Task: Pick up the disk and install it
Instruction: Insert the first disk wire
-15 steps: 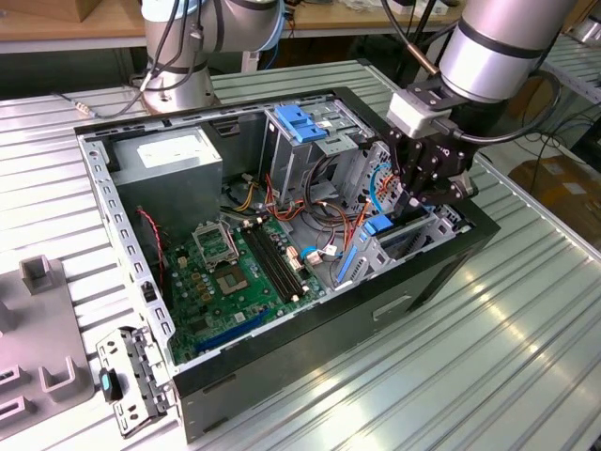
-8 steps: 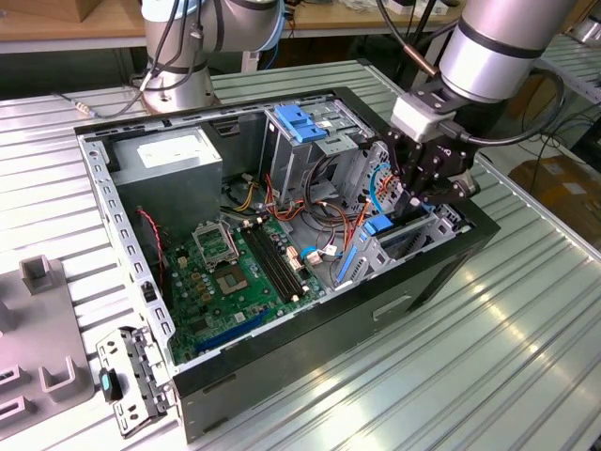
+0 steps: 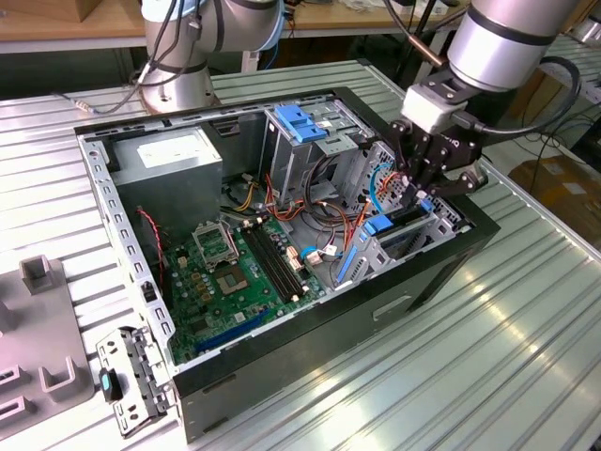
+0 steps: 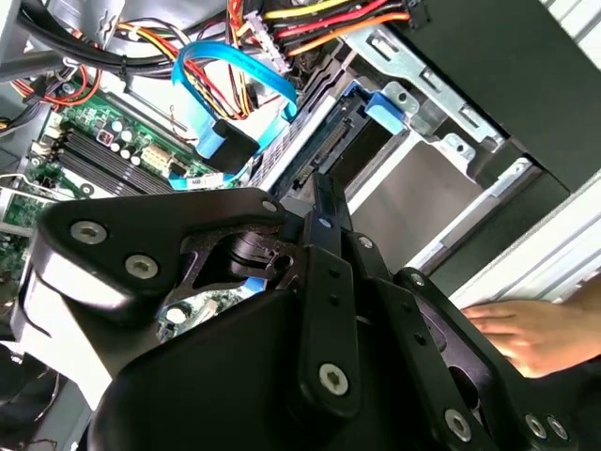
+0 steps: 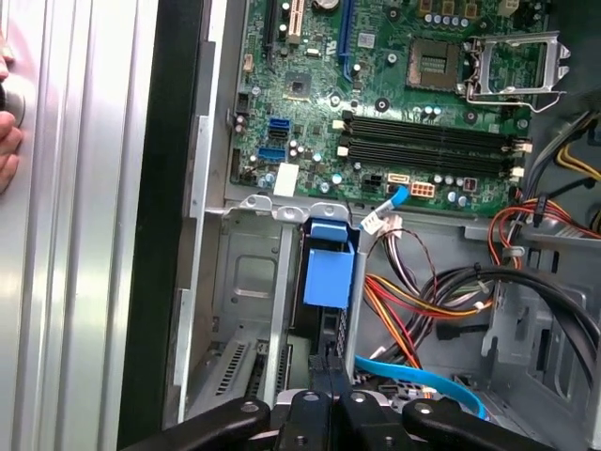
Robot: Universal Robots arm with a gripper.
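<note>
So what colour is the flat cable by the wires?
The cable is light blue, clearest in the second wrist view.

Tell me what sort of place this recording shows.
Probably a robotics lab workbench: an opened desktop computer case lies on a ribbed metal table, a robot arm's base stands beside it, and wooden benches stand behind.

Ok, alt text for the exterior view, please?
The arm's gripper is down at the blue-railed disk, which stands in the drive bay at the exterior view's right of an open computer case. The motherboard and grey power supply lie exposed inside.
</note>
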